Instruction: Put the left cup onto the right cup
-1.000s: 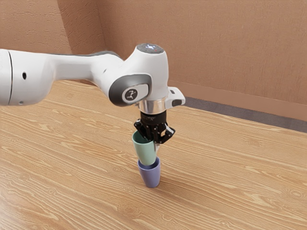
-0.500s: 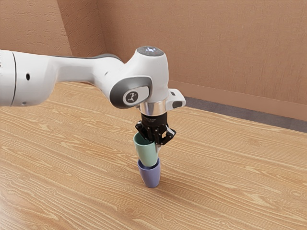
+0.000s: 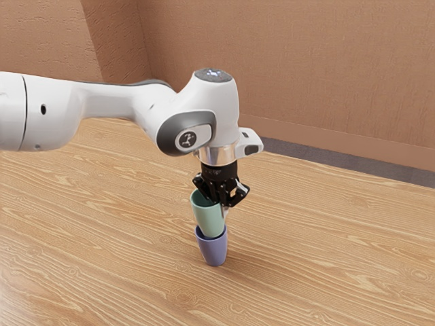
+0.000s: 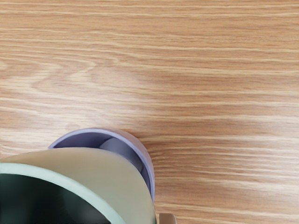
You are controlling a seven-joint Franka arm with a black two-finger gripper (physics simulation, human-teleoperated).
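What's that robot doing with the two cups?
The robot's hand is pinching the rim of a green cup. The bottom of the green cup is tucked into the mouth of a purple cup, which stands on the wooden table. The green cup leans a little, and the hand has not let go yet. So the stacking is almost done, but not quite.
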